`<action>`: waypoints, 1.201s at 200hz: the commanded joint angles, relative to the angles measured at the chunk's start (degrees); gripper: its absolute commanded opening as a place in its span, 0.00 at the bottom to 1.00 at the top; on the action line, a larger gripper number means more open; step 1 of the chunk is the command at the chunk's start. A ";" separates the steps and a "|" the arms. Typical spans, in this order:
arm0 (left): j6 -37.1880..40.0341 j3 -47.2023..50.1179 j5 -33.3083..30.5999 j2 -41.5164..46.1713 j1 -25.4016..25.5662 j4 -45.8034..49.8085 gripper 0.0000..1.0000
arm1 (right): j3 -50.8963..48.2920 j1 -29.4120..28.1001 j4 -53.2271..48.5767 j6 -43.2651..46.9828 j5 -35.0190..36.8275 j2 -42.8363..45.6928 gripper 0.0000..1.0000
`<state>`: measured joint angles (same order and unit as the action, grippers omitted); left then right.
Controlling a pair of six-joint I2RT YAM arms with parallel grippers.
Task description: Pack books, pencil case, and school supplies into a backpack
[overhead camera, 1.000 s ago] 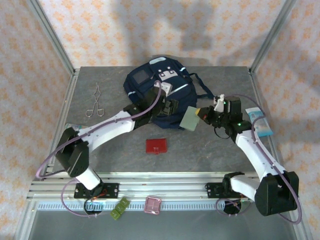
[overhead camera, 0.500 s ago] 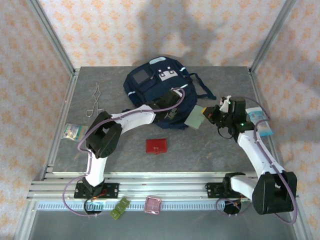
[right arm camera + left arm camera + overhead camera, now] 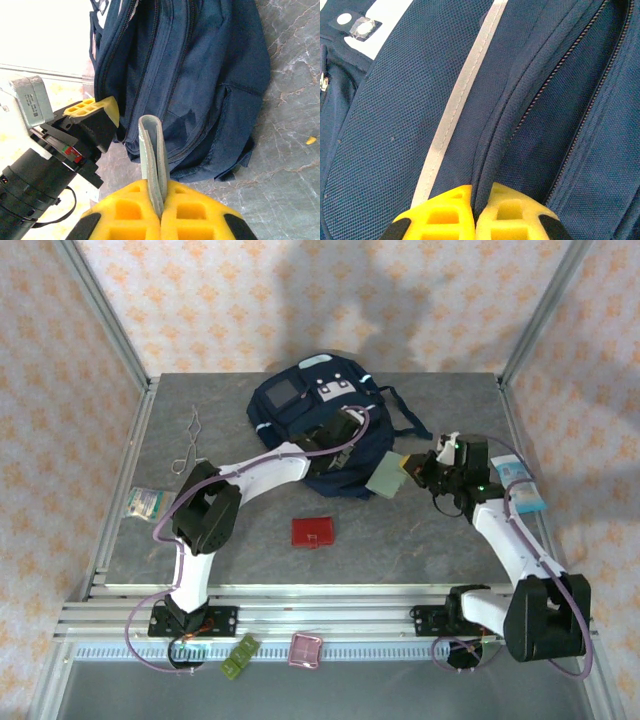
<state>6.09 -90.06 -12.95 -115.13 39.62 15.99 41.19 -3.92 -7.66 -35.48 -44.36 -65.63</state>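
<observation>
The navy backpack lies at the back middle of the table, its zip mouth gaping. My left gripper is shut on a fold of the backpack's fabric beside the zip, next to the pale stripe; its jaws pinch the seam. My right gripper is shut on the pale green booklet, held on edge just right of the backpack. The red square case lies flat in front of the bag. The pencil case is out of view.
A thin metal tool lies at the left. A pale packet sits near the left edge and a light-blue packet under the right arm. Green and pink items rest on the front rail.
The left gripper has closed onto the backpack's fabric by the zip. The left arm swung in toward the bag; the right gripper kept hold of the green booklet and barely shifted.
</observation>
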 commanded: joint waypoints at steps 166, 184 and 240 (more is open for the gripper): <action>-3.27 -15.66 0.67 5.44 -2.17 6.60 0.00 | 19.43 -10.17 42.50 -31.31 1.78 -38.13 0.00; -4.44 -16.36 1.40 5.43 -2.17 6.86 0.00 | 21.51 -12.02 44.46 -33.51 3.90 -41.76 0.00; -7.03 -16.56 6.46 5.43 -2.17 6.07 0.00 | 29.27 -17.80 46.85 -38.86 9.61 -50.87 0.02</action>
<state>2.02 -103.04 -10.46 -113.45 36.62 26.22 65.93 -18.37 32.80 -70.72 -37.93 -113.65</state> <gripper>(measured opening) 0.058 0.040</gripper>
